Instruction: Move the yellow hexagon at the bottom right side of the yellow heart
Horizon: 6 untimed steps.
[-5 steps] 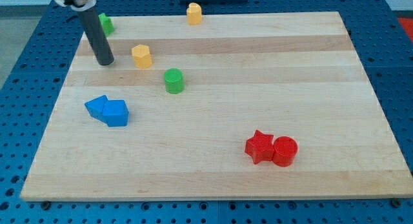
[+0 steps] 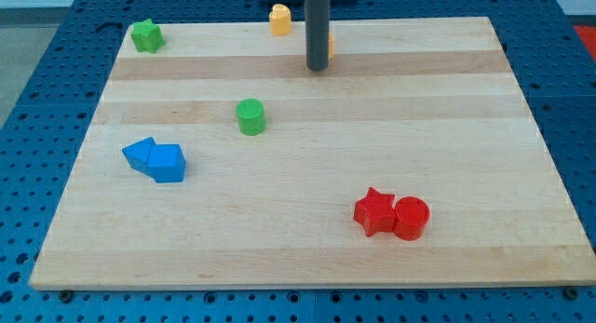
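The yellow heart (image 2: 279,19) sits at the view's top edge of the wooden board (image 2: 419,109). The yellow hexagon (image 2: 331,46) is just to its lower right, almost wholly hidden behind my dark rod; only a thin yellow sliver shows on the rod's right side. My tip (image 2: 318,69) rests on the board directly in front of the hexagon, at or very near its lower left side.
A green star (image 2: 145,34) lies at the top left corner. A green cylinder (image 2: 250,116) stands left of centre. Two touching blue blocks (image 2: 155,159) lie at the left. A red star (image 2: 374,211) and a red cylinder (image 2: 411,218) touch at the bottom right.
My rod has swept from the board's top left to the top centre. The yellow hexagon has moved right and up with it, from beside the green cylinder to beside the yellow heart.
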Each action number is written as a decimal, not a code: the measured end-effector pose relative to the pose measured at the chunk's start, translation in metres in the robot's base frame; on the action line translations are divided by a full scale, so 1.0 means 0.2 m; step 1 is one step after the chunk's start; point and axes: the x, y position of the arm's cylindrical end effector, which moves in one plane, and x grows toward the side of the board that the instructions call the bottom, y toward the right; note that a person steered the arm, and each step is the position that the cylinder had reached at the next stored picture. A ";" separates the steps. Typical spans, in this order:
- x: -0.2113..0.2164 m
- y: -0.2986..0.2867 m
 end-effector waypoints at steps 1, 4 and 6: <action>-0.03 0.15; -0.11 0.12; -0.03 -0.14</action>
